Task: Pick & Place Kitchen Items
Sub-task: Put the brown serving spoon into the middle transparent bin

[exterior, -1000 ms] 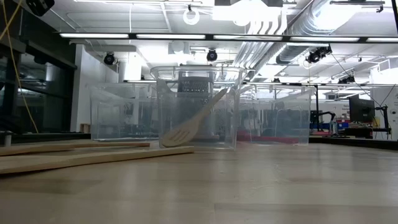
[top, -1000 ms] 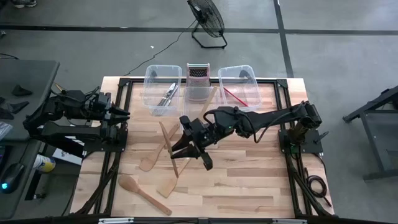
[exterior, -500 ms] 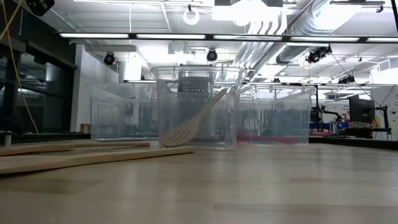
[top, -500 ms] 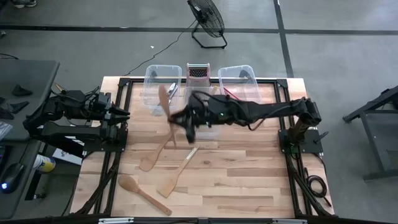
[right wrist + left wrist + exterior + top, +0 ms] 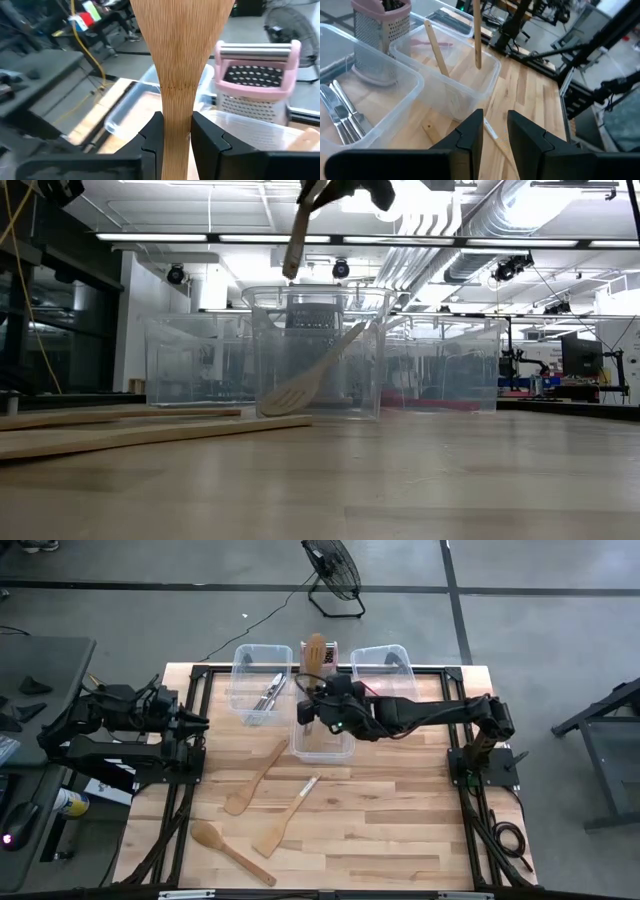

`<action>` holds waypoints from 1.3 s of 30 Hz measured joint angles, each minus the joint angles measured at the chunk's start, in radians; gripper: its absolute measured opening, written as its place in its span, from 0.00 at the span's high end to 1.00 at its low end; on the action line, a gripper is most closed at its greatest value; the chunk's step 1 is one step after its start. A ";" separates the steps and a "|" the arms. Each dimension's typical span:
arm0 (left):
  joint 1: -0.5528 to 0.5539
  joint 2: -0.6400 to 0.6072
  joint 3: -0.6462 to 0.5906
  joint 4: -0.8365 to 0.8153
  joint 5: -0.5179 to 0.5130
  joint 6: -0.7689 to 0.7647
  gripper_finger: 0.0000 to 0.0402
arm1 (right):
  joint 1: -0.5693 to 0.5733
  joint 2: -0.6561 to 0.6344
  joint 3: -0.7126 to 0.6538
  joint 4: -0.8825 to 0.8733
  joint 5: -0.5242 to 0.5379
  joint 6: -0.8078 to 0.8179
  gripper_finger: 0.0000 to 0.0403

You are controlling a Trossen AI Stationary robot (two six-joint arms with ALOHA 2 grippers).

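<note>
My right gripper (image 5: 313,705) hangs over the middle clear bin (image 5: 322,740), shut on a pale wooden spatula (image 5: 316,648). The spatula's broad head is up toward the far edge, in front of the grater (image 5: 255,85). Its handle end (image 5: 292,260) hangs above the bin. Inside that bin a wooden slotted spoon (image 5: 310,380) leans against the wall. Three wooden utensils lie flat on the table: a spoon (image 5: 255,778), a spatula (image 5: 285,822) and another spoon (image 5: 230,852). My left gripper (image 5: 495,130) waits at the table's left edge, narrowly open, with nothing in it. My right gripper pinches the wooden spatula's handle (image 5: 176,117) between its two fingers, just below where it widens into the head. The fingers lie across the handle. The spatula is lifted clear and stands steeply, head up and handle end hanging over the middle bin.
The left bin (image 5: 262,685) holds metal cutlery (image 5: 340,112). The right bin (image 5: 385,675) holds a red-headed utensil (image 5: 378,695). The grater (image 5: 380,40) stands behind the middle bin. Bare wood lies on the table's near right part (image 5: 400,830).
My right gripper has carried the wooden spatula from the table's middle toward the far edge, to a place over the middle bin. Its wrist has turned, so the spatula has swung from slanting high over the table to standing head up.
</note>
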 joint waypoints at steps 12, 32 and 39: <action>0.000 0.000 0.000 0.130 -0.050 -0.011 0.78 | 0.000 0.005 0.000 -0.090 0.079 0.032 0.84; 0.000 0.000 0.000 0.128 -0.071 -0.020 0.78 | 0.040 0.013 -0.231 -0.030 0.084 0.505 0.84; 0.000 0.000 0.000 0.128 -0.084 -0.020 0.78 | 0.031 0.013 -0.269 -0.030 0.068 0.617 0.84</action>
